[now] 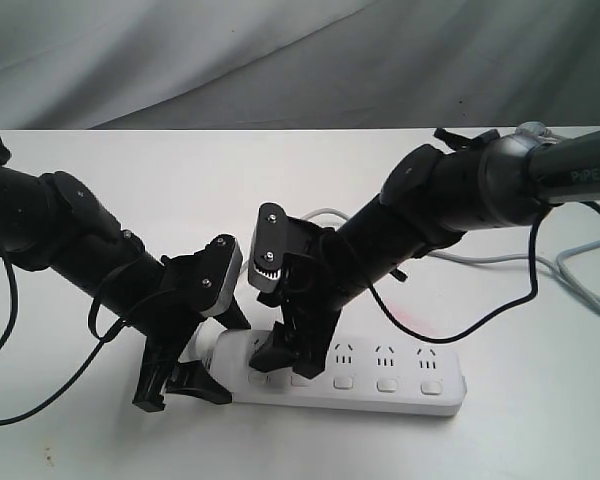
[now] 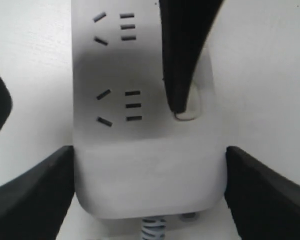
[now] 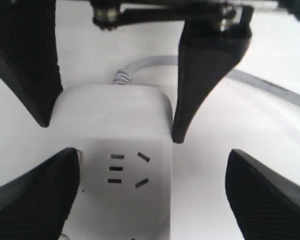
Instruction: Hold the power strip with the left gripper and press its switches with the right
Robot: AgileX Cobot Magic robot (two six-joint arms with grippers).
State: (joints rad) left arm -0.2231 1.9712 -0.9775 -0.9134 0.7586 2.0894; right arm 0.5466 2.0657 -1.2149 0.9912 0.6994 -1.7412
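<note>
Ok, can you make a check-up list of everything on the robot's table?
Surface: white table, with a faint pink smudge near the strip.
Job's things: long flat white plastic power strip lying flat; small white square switches in a row beside its sockets.
Clutter: nothing seen.
Grippers: black left gripper clamps the strip's cord end; black right gripper is open, one fingertip on the switch nearest that end.
Cables: grey-white cord trails over the table; black cables loop off the arms.
Surroundings: grey cloth backdrop.
</note>
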